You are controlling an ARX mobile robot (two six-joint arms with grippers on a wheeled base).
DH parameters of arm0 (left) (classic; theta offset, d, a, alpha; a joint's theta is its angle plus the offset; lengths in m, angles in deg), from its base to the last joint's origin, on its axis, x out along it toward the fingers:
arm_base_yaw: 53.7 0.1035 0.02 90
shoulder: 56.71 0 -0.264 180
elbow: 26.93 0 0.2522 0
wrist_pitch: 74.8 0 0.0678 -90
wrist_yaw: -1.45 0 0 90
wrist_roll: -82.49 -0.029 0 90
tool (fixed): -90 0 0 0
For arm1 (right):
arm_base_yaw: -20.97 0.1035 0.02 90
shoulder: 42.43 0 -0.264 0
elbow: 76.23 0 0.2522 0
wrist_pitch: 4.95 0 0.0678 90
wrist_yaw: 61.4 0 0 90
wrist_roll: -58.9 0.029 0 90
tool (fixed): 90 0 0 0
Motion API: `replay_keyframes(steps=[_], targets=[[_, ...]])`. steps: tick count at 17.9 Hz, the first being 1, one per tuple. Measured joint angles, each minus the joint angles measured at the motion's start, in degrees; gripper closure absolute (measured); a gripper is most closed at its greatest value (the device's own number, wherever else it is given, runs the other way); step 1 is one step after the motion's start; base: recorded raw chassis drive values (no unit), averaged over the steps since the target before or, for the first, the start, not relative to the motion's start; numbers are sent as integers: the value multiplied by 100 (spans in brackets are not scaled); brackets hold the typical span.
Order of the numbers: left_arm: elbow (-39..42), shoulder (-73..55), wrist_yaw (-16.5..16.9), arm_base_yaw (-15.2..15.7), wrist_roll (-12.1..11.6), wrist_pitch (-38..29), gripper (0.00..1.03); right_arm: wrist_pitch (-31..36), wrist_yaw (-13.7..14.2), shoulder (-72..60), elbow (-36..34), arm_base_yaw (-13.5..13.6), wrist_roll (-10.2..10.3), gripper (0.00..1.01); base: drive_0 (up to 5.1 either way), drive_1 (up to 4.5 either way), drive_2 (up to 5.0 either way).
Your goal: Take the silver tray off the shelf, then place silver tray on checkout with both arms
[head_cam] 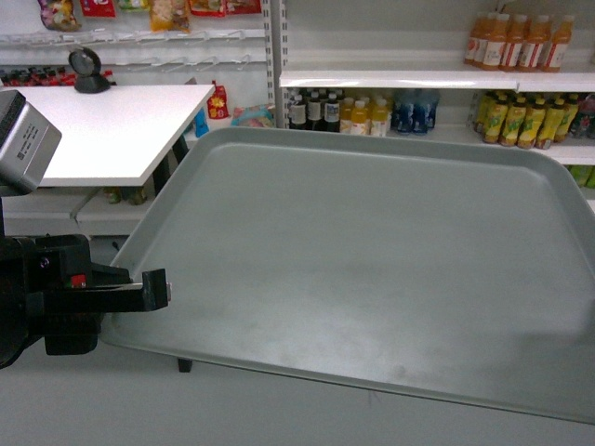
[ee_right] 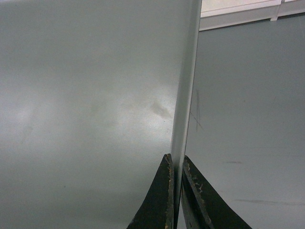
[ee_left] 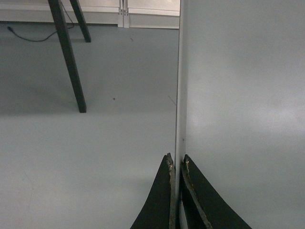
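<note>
A: A shop aisle is seen from the head view: shelves of bottled drinks (head_cam: 521, 116) at the back, a grey floor (head_cam: 139, 409) below, and the white checkout tabletop (head_cam: 102, 125) at upper left. Where is the silver tray (head_cam: 372, 269) found?

B: It is held in the air, off the shelf (head_cam: 372, 77), with its far left corner near the tabletop's edge but not yet over it. The left pincer (head_cam: 160, 290) is seen clamped on the tray's near left rim. The right pincer is not shown in this view.

A: And in the left wrist view?

B: The left pincer (ee_left: 177, 164) is closed down to a narrow slit, with the tray (ee_left: 243, 95) rim nipped between its tips. The floor (ee_left: 95, 143) and a dark table leg (ee_left: 69, 57) are seen beyond.

A: The right wrist view?

B: The same is shown: the right pincer (ee_right: 176, 164) is all but shut on the opposite rim of the tray (ee_right: 86, 95), edge-on between the tips.

A: How should the carry be done well?

B: Probably both arms should be moved leftward together, at matched height, so the tray is kept level and neither thin rim grip is twisted. The tray should be brought fully above the tabletop before it is lowered flat.
</note>
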Motion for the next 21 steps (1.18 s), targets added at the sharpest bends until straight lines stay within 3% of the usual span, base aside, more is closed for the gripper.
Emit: replay_keyframes(steps=[21], targets=[[0,0,0,0,0,4,100,-11,0,0,-2,0,0,98,-497,244,244]])
